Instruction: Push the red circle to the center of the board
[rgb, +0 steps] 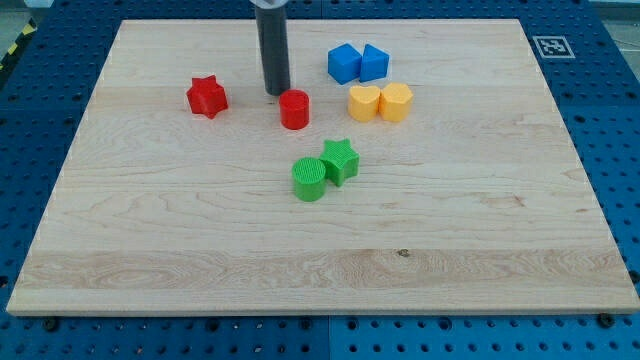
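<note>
A pale wooden board (150, 250) fills most of the frame, resting on a blue perforated table (610, 120).

In the upper left part of the board lies a red star-shaped plastic block (207, 97), standing alone and well apart from the others. To its right, the straight dark rod comes down from the top edge of the frame, and my tip (277, 93) meets the board just above and to the left of the red circular plastic block (294, 109); the two look to be touching or nearly so, though I cannot tell which. There is no gripper here to be spread or pressed together, only the rod. The red circle sits in the upper middle of the board.

Below it, near the middle of the board, a green circular ribbed block (309, 179) touches a green star-shaped block (340, 160).

Further right, in the upper part, two blue blocks (357, 63) of angular shape sit side by side, touching. Just beneath them a yellow heart-shaped block (364, 102) touches a yellow many-sided block (396, 102).

In the upper right corner is a black-and-white square marker (549, 45).
</note>
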